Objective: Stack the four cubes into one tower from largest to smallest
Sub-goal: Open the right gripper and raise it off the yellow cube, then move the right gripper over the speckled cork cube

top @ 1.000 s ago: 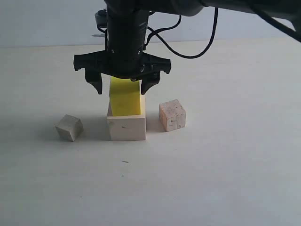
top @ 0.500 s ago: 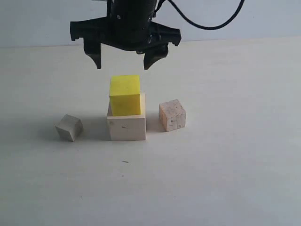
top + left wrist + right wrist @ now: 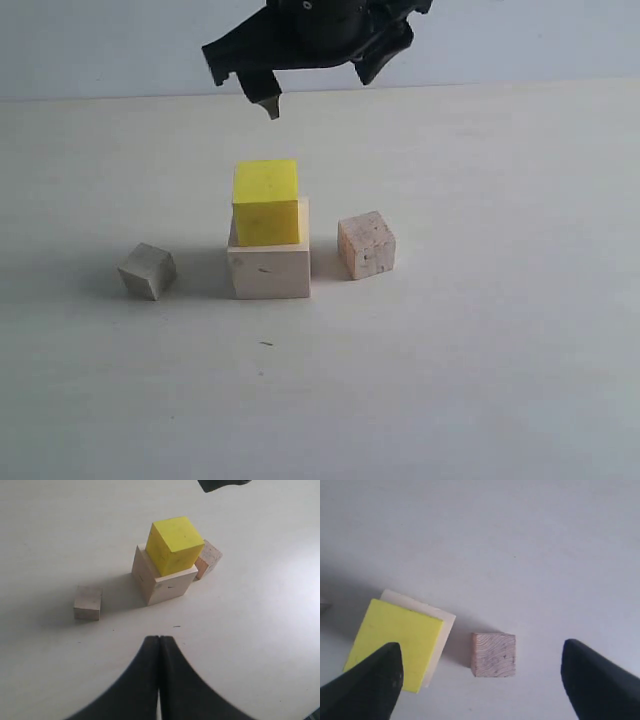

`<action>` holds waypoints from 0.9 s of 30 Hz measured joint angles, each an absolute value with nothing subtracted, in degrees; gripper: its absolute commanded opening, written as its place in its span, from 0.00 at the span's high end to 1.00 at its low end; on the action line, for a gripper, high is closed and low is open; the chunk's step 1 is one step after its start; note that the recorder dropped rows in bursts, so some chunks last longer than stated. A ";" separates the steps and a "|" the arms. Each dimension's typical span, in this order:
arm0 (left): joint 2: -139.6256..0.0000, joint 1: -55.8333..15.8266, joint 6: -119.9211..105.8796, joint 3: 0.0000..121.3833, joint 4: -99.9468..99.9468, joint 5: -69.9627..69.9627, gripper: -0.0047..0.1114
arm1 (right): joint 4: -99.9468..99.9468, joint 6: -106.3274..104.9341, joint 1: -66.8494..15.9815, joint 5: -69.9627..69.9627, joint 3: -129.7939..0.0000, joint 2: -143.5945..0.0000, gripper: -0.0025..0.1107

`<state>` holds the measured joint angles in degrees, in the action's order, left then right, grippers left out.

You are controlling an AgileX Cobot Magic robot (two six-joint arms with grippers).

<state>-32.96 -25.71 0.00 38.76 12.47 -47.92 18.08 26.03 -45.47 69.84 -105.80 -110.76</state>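
Observation:
The yellow cube (image 3: 266, 203) (image 3: 175, 545) (image 3: 395, 642) rests on the large pale wood cube (image 3: 268, 270) (image 3: 162, 582) (image 3: 445, 625), turned slightly against it. Just right of this stack on the table stands the speckled tan cube (image 3: 366, 245) (image 3: 210, 557) (image 3: 493, 655). To the left lies the small greyish-white cube (image 3: 148, 270) (image 3: 88, 602). High above the stack my right gripper (image 3: 320, 85) (image 3: 480, 649) hangs open and empty, holding nothing. My left gripper (image 3: 159, 638) is shut on nothing, away from the cubes, and does not show in the exterior view.
The cubes stand on a plain white table (image 3: 480, 340) with a pale wall behind. The right arm's gripper shows at the top centre of the exterior view.
My right gripper, open, has risen well clear of the yellow cube and drifted right. The yellow cube stays put on the pale wood cube.

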 measured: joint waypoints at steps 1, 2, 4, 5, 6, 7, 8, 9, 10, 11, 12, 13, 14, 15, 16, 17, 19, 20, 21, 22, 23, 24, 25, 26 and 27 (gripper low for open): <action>-32.96 -25.71 0.00 38.76 12.47 -47.92 0.96 | 18.63 25.58 -45.47 69.84 -105.80 -110.76 0.26; -32.96 -25.71 0.00 38.76 12.47 -47.92 0.96 | 19.17 25.49 -45.47 69.84 -105.80 -110.61 0.26; -32.96 -25.71 0.00 38.76 12.47 -47.92 0.96 | 20.50 26.13 -45.47 69.93 -105.80 -110.10 0.26; -32.96 -25.71 0.00 38.76 12.47 -47.92 0.96 | 21.07 26.78 -45.47 69.93 -105.80 -109.72 0.26; -32.96 -25.71 0.00 38.76 12.47 -47.92 0.96 | 21.80 27.22 -45.47 69.93 -105.80 -109.35 0.27; -32.96 -25.71 0.00 38.76 12.47 -47.92 0.96 | 22.66 27.69 -45.47 69.93 -105.80 -108.92 0.27; -32.96 -25.71 0.00 38.76 12.47 -48.01 0.96 | 23.54 27.81 -45.47 69.93 -105.66 -108.57 0.29; -32.96 -25.71 0.00 38.76 12.47 -48.17 0.96 | 24.30 27.93 -45.47 69.93 -105.05 -108.07 0.31; -32.96 -25.71 0.00 38.76 12.36 -48.17 0.96 | 24.92 28.07 -45.47 69.93 -104.13 -107.49 0.34; -32.96 -25.71 0.00 38.76 12.23 -48.29 0.96 | 25.34 28.07 -45.47 69.93 -103.10 -107.00 0.38; -32.96 -25.71 0.00 38.76 11.98 -48.42 0.96 | 25.74 28.18 -45.47 69.82 -101.50 -106.29 0.41; -32.96 -25.71 0.00 38.76 11.84 -48.42 0.96 | 25.88 28.38 -45.47 69.82 -99.54 -105.57 0.45; -32.96 -25.71 0.00 38.76 11.83 -48.42 0.96 | 26.02 29.05 -45.47 69.67 -97.81 -104.97 0.47; -32.96 -25.71 0.00 38.76 11.73 -48.42 0.96 | 26.28 29.81 -45.47 69.32 -95.52 -104.22 0.49; -32.96 -25.71 0.00 38.76 11.70 -48.42 0.96 | 26.57 30.71 -45.47 69.01 -93.23 -103.56 0.49; -32.96 -25.71 0.00 38.76 11.60 -48.42 0.96 | 27.42 31.60 -45.47 68.90 -91.03 -102.95 0.49; -32.96 -25.71 0.00 38.76 11.60 -48.42 0.96 | 30.23 34.36 -45.47 69.04 -86.91 -102.21 0.49; -32.96 -25.71 0.00 38.76 11.60 -48.42 0.96 | 32.12 35.85 -45.47 69.39 -85.04 -101.96 0.49; -32.96 -25.71 0.00 38.76 11.60 -48.42 0.96 | 33.51 36.97 -45.47 69.69 -83.63 -101.97 0.49; -32.96 -25.71 0.00 38.76 11.60 -48.42 0.96 | 35.02 38.25 -45.47 69.80 -81.97 -101.97 0.49; -32.96 -25.71 0.00 38.76 11.60 -48.42 0.96 | 35.99 39.24 -45.45 69.80 -80.38 -101.97 0.49; -32.96 -25.71 0.00 38.76 11.60 -48.42 0.96 | 36.52 39.80 -45.45 69.90 -79.15 -101.97 0.49; -32.96 -25.71 0.00 38.76 11.60 -48.42 0.96 | 36.81 40.37 -45.45 69.76 -77.67 -101.97 0.49; -32.96 -25.71 0.00 38.76 11.60 -48.42 0.96 | 37.07 41.06 -45.45 69.48 -76.26 -101.97 0.49; -32.96 -25.71 0.00 38.76 11.60 -48.42 0.96 | 37.38 42.12 -45.45 69.27 -74.90 -101.97 0.51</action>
